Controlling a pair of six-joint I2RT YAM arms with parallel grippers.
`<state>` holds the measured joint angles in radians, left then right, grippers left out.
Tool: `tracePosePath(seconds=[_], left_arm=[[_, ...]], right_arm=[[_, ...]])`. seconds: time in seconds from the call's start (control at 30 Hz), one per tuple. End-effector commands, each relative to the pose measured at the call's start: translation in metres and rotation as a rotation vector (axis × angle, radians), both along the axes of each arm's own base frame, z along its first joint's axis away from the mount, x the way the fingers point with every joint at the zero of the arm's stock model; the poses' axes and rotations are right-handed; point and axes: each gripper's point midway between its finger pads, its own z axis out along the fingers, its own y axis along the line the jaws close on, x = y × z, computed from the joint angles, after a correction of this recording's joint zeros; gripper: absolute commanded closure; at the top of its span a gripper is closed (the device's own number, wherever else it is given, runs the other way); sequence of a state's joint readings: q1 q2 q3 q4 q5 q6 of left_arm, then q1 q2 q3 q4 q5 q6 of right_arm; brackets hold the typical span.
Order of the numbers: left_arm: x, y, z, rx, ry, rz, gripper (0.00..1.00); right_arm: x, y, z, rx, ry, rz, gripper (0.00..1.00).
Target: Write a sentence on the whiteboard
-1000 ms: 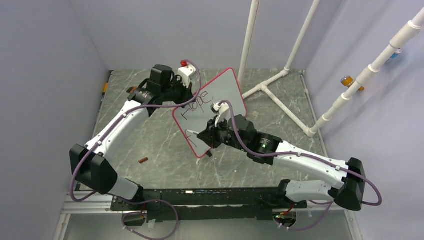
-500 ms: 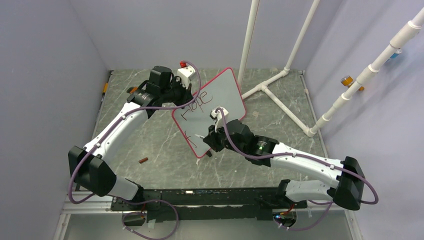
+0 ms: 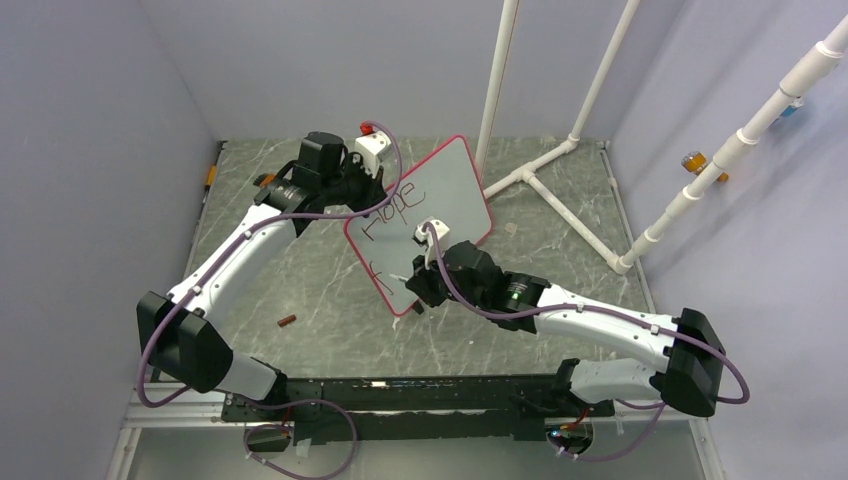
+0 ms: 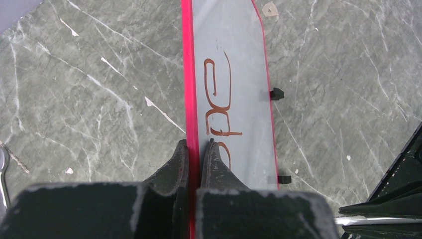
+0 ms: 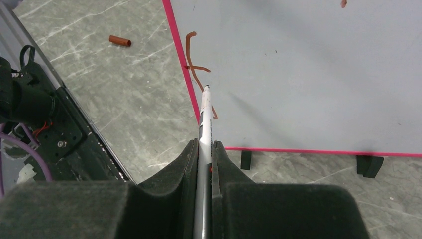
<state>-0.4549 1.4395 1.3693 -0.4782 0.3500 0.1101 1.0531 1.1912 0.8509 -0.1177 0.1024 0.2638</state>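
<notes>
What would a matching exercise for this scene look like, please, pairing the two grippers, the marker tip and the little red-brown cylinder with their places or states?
Things:
1. left gripper
2. right gripper
3. marker tip
4. red-brown cylinder

Places or states:
A. lying loose on the table
B. shut on the red frame of the whiteboard
C. at the letter f of the sentence
D. shut on the marker

Pairs: 1-B, 2-D, 3-C, 4-A

Pink-framed whiteboard [image 3: 450,185], steeply tilted on edge; red-brown sentence [image 3: 392,206]: "Hope", below it perhaps "f".
</notes>
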Motion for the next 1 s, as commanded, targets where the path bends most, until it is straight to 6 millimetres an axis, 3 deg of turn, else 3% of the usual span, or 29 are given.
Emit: tracePosePath(seconds=[0.0,0.4,0.97], left_arm=[[0.007,0.022,-0.024,0.158,-0.029,0.02,1.0],[0.004,0.017,-0.025,0.142,-0.007,-0.004,1.0],[0.002,0.018,-0.022,0.138,-0.015,-0.009,1.0]], right_arm=[[0.007,0.008,0.015,0.039,-0.056,0.013,1.0],[0.01,0.016,0.015,0.037,-0.061,0.029,1.0],[0.032,0.028,0.03,0.054,-0.082,-0.044,1.0]])
